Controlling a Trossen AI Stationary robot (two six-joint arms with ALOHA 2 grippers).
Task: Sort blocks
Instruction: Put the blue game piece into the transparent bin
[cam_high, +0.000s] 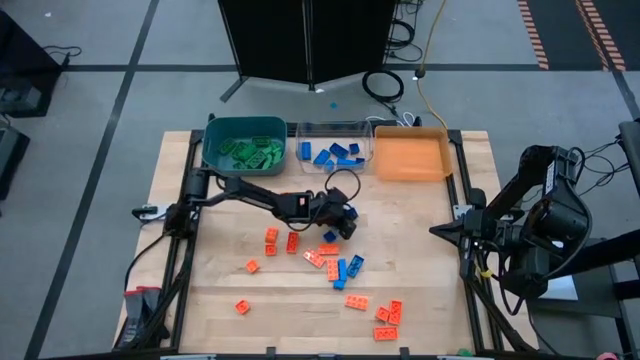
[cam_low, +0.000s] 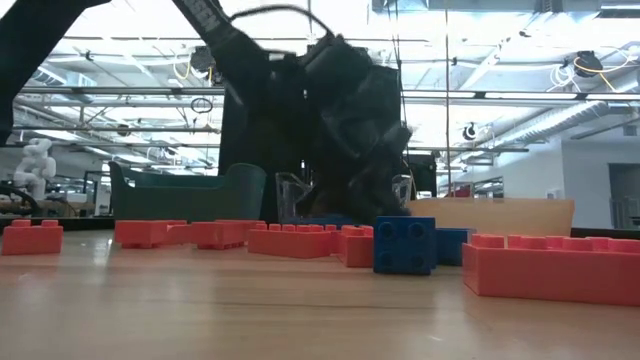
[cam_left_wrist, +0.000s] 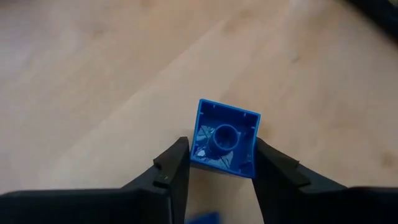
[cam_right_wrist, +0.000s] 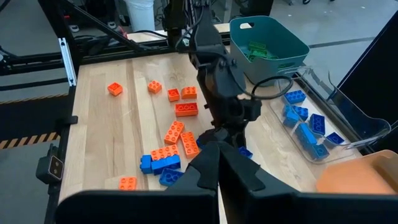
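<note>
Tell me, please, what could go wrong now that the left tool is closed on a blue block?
1. The left tool pinches the blue block only at its lower edge, so it may slip or twist when lifted.
2. Orange blocks and other blue ones lie close by; the arm could knock them.

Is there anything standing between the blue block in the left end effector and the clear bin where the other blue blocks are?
Nothing visible does. The left end effector grips the blue block at mid-table, and the wood between it and the clear bin looks bare. The loose orange blocks lie on the side away from the bins.
</note>
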